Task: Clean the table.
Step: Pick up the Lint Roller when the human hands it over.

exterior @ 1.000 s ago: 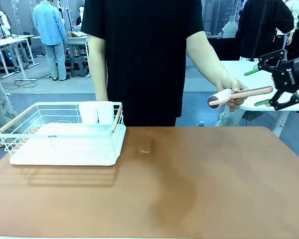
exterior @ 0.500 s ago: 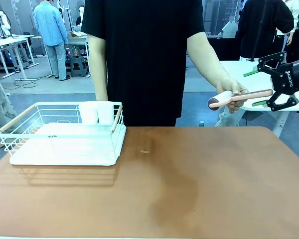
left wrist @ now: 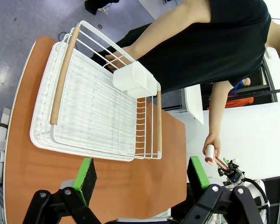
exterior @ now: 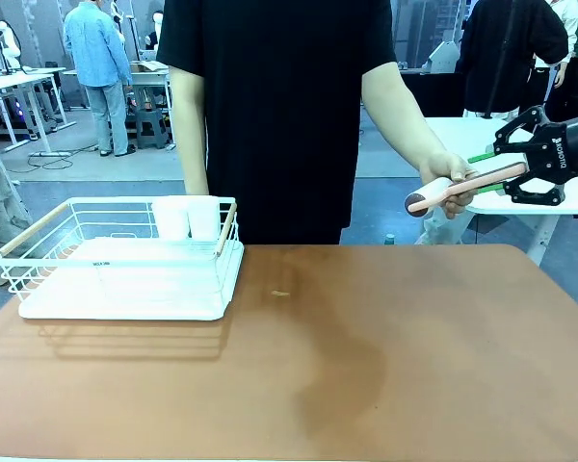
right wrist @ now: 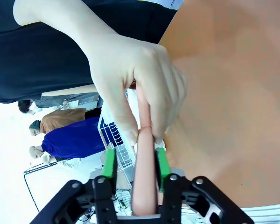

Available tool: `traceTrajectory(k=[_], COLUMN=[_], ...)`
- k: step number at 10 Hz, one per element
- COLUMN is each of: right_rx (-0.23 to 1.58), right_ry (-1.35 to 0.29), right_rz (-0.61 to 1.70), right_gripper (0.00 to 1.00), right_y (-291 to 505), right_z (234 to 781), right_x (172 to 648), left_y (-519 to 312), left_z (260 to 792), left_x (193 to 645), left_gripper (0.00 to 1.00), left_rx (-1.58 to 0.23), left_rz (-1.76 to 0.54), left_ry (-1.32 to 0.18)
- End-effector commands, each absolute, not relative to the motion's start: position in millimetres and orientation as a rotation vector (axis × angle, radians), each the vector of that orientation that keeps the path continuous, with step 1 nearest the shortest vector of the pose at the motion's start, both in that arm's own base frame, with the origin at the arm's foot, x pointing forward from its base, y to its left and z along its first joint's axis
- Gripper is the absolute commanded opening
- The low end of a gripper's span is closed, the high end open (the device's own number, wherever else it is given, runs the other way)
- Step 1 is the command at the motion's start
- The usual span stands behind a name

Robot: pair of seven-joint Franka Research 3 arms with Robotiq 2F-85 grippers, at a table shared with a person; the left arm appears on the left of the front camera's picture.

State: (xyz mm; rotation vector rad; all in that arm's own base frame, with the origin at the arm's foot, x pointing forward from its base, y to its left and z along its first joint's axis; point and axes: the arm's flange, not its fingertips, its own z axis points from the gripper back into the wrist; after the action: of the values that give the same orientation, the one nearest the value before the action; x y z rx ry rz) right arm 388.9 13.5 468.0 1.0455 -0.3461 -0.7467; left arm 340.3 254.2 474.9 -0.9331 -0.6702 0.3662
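Closing on the pink handle of a lint roller (exterior: 489,178), the right gripper (exterior: 504,176) is just beside the person's hand (exterior: 450,180), which holds the same handle in the air beyond the far right corner of the table (exterior: 385,375); the left gripper (left wrist: 142,173) hangs over the table with jaws spread, facing a white wire rack (exterior: 125,279) at the far left corner.

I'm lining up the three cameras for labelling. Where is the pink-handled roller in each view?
Front view: roller upper right, between the hand and the right pincer.
Left wrist view: roller small, lower right, in that hand.
Right wrist view: its handle at bottom centre, between the green pads.
Shared landmark: the person's hand gripping it.
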Motion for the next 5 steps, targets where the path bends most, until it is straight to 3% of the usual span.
traceTrajectory(k=[1,2,3,5], right_rx=[1.056,1.057,1.057,1.056], right_ry=[-0.379,-0.381,-0.381,-0.381], right_rz=[-0.740,-0.740,-0.740,-0.743], right_gripper=[0.23,0.20,0.03,0.00], right_y=[13.7,13.7,14.7,16.5], right_z=[460.8,461.2,461.7,461.6], right_x=[387.5,387.2,387.1,387.3], left_y=[255.7,255.7,255.7,255.7], left_z=[476.8,476.8,476.8,476.8], left_x=[339.6,339.6,339.6,339.6], left_gripper=[1.00,1.00,1.00,1.00], left_rx=[-0.960,-0.960,-0.960,-0.960], left_rz=[0.363,0.363,0.363,0.363], left_ry=[-0.687,-0.687,-0.687,-0.687])
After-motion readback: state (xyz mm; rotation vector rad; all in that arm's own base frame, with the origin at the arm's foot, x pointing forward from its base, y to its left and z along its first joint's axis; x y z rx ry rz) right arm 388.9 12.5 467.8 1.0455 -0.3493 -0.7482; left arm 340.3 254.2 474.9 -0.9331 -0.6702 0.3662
